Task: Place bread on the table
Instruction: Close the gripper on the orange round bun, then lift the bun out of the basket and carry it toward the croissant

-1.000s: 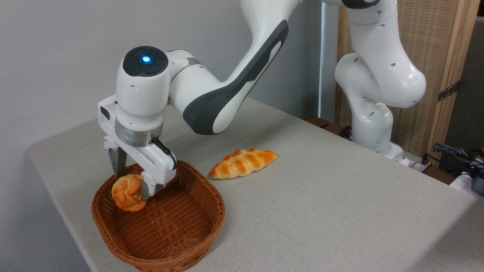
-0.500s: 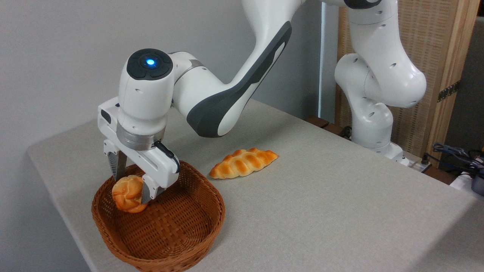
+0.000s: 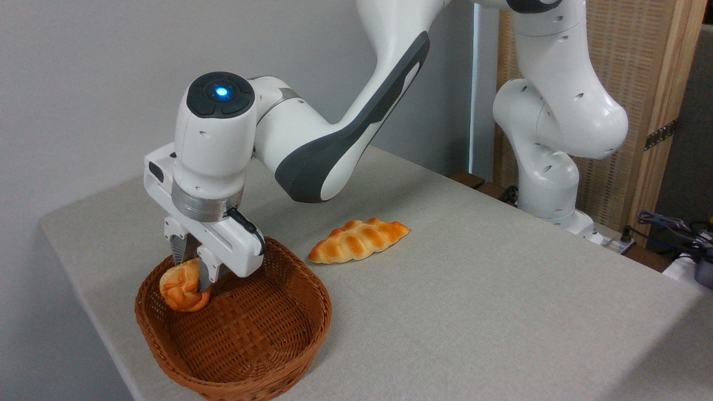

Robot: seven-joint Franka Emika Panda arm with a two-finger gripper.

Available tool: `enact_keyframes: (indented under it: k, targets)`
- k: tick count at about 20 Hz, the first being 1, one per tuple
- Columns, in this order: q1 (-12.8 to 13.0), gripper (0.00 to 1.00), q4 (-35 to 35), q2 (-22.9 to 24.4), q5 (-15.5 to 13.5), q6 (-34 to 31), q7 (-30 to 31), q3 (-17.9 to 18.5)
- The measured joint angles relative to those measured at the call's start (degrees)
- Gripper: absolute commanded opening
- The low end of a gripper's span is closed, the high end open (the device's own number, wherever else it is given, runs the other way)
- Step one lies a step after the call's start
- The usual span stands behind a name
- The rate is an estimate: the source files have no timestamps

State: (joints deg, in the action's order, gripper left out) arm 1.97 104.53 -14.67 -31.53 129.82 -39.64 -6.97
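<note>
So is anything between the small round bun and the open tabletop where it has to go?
Only the brown woven wicker basket's wall: the small round orange-golden bun, pinched in the pincer, sits low inside it. Beyond the rim the grey-beige cloth table is bare, apart from the long braided golden loaf.

Arm bent low toward the table's left corner, gripper [image 3: 192, 271] pointing down, fingers pinched on the bread [image 3: 181, 287].

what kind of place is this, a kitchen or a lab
Probably a robotics lab, not a kitchen: a robot arm is mounted by a cloth-covered table, loose cables lie at the right, and the walls are bare.
</note>
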Motion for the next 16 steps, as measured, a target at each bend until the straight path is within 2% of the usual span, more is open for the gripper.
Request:
enact_keyframes:
  k: [6, 8, 10, 11, 14, 15, 16]
  targets:
    - [-0.1, 0.32, -1.4, 0.5, 0.0, -0.6, 0.0, 0.0]
    - [-0.2, 0.33, -2.9, 1.4, 0.6, -3.2, 0.0, 0.3]
    - [-0.2, 0.33, -5.0, 3.7, 4.4, -8.6, 0.0, 1.5]
    - [-0.2, 0.33, -5.6, 5.2, 7.4, -10.6, -0.1, 2.1]
    - [-0.3, 0.33, -6.1, 8.9, 15.8, -13.7, -0.8, 2.5]
    - [-0.3, 0.33, -6.1, 9.6, 17.4, -14.4, -1.0, 2.5]
    - [-0.2, 0.33, -6.1, 10.6, 20.2, -15.7, -2.0, 2.5]
